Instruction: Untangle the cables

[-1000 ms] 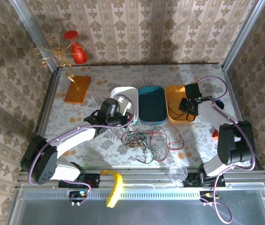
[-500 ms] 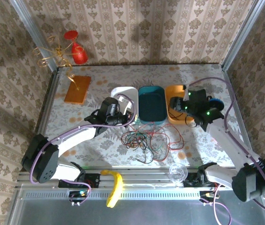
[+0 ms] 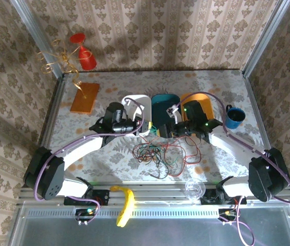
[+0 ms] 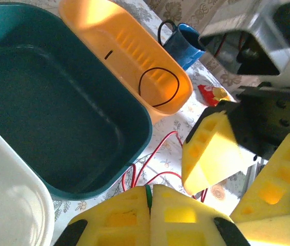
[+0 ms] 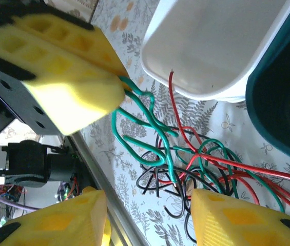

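The cables (image 3: 157,154), a red, green and black tangle, lie on the tabletop (image 3: 221,164) under both claws. The left claw (image 4: 149,199) is clamped on a green cable (image 5: 114,125). Just beside it, the right claw (image 5: 147,218) is half open, empty, near the teal tray (image 4: 42,113).

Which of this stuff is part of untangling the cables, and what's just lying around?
Job: cables; left gripper pinching a green cable; open right gripper; orange tray holding a black cable.
Lying about: blue mug, banana, clear glass, orange board.
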Robot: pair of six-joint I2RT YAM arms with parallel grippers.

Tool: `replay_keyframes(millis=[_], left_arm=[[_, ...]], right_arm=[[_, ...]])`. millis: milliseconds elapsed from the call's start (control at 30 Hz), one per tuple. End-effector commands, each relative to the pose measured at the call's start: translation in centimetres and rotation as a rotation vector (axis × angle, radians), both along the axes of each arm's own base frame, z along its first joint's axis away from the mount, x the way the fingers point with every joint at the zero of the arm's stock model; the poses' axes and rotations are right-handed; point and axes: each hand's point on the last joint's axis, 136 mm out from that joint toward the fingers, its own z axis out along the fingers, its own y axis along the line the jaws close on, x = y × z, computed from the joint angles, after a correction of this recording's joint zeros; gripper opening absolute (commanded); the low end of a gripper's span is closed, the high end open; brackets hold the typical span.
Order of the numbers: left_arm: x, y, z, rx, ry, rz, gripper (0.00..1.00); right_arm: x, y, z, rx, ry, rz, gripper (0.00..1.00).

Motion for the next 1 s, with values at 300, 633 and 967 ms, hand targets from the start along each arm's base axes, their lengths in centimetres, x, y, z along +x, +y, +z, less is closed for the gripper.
replay_keyframes(millis=[300,633,967], left_arm=[[-0.1,-0.2,2.8,-0.089,-0.003,-0.030,0.00],[0.0,-0.2,3.3,-0.114,0.004,-0.026,0.00],[0.3,0.3,3.1,-0.125,0.008,0.010,0.00]], right_arm=[[-0.1,1.4,0.4,0.061,0.034,0.102,0.50],[0.9,2.1,0.1,0.099,0.043,0.089,0.41],[1.7,1.4,-0.3,0.063,0.021,0.018,0.05]])
